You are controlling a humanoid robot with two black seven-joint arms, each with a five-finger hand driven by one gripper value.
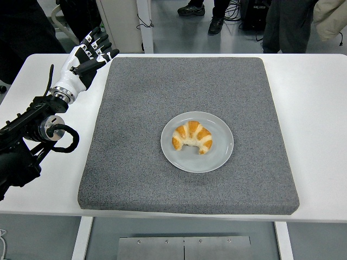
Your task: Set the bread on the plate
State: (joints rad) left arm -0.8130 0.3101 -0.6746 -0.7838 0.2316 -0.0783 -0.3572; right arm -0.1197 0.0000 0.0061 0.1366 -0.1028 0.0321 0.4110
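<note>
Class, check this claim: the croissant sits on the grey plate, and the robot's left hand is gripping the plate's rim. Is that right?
Not quite. The croissant does sit on the grey plate, but the left hand is not gripping its rim: the head view shows it empty, over the table's far left corner, well clear of the plate.

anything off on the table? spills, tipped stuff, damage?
Nothing stands out. The croissant lies whole on the plate, which sits flat on the grey mat. The left hand is open by the mat's far left corner.
</note>
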